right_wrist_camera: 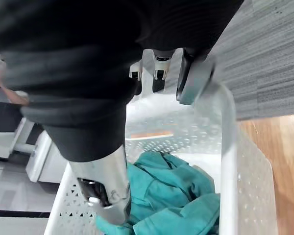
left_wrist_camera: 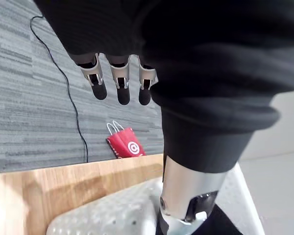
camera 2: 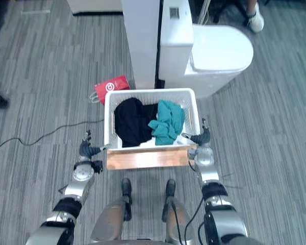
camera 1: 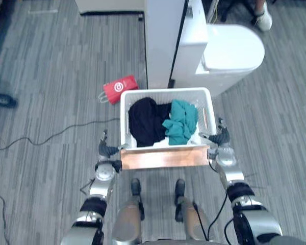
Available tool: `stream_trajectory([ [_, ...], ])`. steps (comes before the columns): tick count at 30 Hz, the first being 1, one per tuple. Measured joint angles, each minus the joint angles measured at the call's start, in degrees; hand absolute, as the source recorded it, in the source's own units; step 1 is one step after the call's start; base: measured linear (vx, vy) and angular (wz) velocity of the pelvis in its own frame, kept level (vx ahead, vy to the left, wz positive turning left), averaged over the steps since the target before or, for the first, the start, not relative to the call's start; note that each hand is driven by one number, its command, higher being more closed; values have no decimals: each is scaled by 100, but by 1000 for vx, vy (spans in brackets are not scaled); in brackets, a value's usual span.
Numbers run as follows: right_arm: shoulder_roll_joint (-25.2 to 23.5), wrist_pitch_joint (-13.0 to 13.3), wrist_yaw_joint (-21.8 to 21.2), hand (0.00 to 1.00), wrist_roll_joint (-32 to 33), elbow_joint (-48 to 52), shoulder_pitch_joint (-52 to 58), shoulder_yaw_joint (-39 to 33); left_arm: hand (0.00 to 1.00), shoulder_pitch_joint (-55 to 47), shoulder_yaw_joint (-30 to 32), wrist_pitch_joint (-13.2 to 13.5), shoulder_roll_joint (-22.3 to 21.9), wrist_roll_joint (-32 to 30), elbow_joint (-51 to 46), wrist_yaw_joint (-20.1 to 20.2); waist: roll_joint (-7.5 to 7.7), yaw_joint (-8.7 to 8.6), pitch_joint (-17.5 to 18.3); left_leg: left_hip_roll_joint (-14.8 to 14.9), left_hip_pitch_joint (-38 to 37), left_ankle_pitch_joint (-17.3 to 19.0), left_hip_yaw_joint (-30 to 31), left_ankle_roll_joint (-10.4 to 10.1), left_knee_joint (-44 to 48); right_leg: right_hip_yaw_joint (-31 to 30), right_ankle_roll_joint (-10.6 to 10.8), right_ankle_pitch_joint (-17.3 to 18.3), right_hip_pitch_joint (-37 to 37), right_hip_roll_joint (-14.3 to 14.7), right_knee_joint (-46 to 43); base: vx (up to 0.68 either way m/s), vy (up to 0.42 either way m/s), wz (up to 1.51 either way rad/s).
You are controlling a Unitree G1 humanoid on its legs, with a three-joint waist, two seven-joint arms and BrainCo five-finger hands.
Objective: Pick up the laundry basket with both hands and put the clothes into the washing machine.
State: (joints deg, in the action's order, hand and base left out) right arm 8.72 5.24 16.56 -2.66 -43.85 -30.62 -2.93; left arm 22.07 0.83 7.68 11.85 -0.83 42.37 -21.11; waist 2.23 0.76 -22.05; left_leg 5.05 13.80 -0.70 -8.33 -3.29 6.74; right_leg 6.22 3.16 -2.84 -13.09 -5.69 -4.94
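Laundry basket point(camera 1: 166, 92) sits on the wooden counter point(camera 1: 163, 157), holding a black garment point(camera 1: 145, 121) and a teal garment point(camera 1: 181, 122), washing machine point(camera 1: 229, 53) at its 1 o'clock, red bag point(camera 1: 120, 89) at 11. Left hand point(camera 1: 108, 150) at 8 o'clock and right hand point(camera 1: 222, 138) at 4 flank it, fingers straight, clamped on nothing

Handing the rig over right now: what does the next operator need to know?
Left hand: open, fingers straight, beside the left side of the white perforated plastic laundry basket.
Right hand: at its right rim; open, holding nothing.
Basket rests on the wooden board, holding a black garment and a teal garment.
White washing machine stands beyond it.
Done: nothing lifted. Left: grasp both sides, lift, load clothes.
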Motion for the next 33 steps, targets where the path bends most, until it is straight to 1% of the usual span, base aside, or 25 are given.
stream_trajectory([
  [2,-4,20,87,0,-15,-213,-429,6,0,553,-26,5,85,4,399,-20,-1,3,-9,21,213,-11,-14,7,24,-16,-25,-74,-216,23,6,-56,-7,-6],
  [5,61,22,97,0,-12,-535,-1020,4,0,1392,-74,-51,170,8,1043,-30,15,-28,-46,28,415,-55,-38,28,31,-46,-33,-127,-423,28,17,-30,4,-5],
  [7,48,58,119,0,-12,-538,-1240,-41,0,1703,-89,-79,256,8,1134,-32,58,-43,-131,40,484,-59,-75,29,40,-88,-35,-148,-505,43,19,0,1,-9],
  [9,17,99,170,0,-12,-535,-1481,-42,0,1941,-131,-96,312,2,1136,-38,95,-107,-221,48,579,-59,-79,31,74,-98,-36,-158,-584,51,29,11,1,-4],
  [12,-48,99,247,0,-14,-542,-1644,-45,0,2019,-136,-126,294,-69,1136,-40,94,-167,-263,50,640,-62,-80,37,118,-108,-36,-167,-631,55,35,55,9,-1],
  [15,-41,99,380,0,-20,-542,-1778,-64,0,2148,-159,-171,280,-217,1134,-68,88,-155,-354,56,644,-62,-57,37,118,-120,-37,-167,-626,69,36,23,4,1],
  [19,-118,95,564,0,-21,-543,-1788,-164,0,2185,-266,-244,262,-303,1130,-171,82,-143,-360,47,660,-62,-33,38,115,-120,-38,-165,-626,66,35,-8,6,2],
  [21,-240,33,769,0,-140,-431,-1752,-357,0,2185,-289,-286,213,-442,1112,-255,80,-138,-362,41,661,-63,-25,39,101,-120,-36,-161,-627,63,35,-12,13,4],
  [23,-488,-213,1236,0,-598,211,-1423,-666,0,2166,-319,-375,89,-594,1018,-384,45,-120,-399,13,638,-91,-3,75,10,-112,-21,-142,-627,46,36,11,15,7],
  [26,-618,-366,1693,0,-1118,953,-907,-803,0,2122,-325,-400,-16,-784,770,-493,30,-114,-463,-18,634,-150,53,101,-74,-87,-19,-136,-627,28,39,39,18,11],
  [27,-615,-371,1744,0,-1160,1030,-820,-809,0,2114,-338,-401,-35,-796,751,-516,30,-114,-463,-21,633,-152,61,102,-79,-96,-18,-136,-623,27,39,50,21,9],
  [29,-629,-463,1886,0,-1387,1315,-540,-916,0,1996,-369,-399,-102,-896,609,-542,30,-133,-463,-29,628,-154,88,103,-90,-149,-17,-135,-610,28,39,52,23,6],
  [31,-629,-505,1986,0,-1435,1379,-320,-1078,0,1896,-371,-395,-154,-906,515,-552,29,-137,-463,-29,604,-157,102,104,-110,-151,-16,-134,-582,31,39,37,12,4],
  [33,-630,-556,2044,0,-1517,1380,7,-1079,0,1774,-383,-404,-193,-981,514,-561,28,-163,-464,-36,471,-208,127,80,-226,-152,-18,-114,-482,33,40,37,6,8],
])
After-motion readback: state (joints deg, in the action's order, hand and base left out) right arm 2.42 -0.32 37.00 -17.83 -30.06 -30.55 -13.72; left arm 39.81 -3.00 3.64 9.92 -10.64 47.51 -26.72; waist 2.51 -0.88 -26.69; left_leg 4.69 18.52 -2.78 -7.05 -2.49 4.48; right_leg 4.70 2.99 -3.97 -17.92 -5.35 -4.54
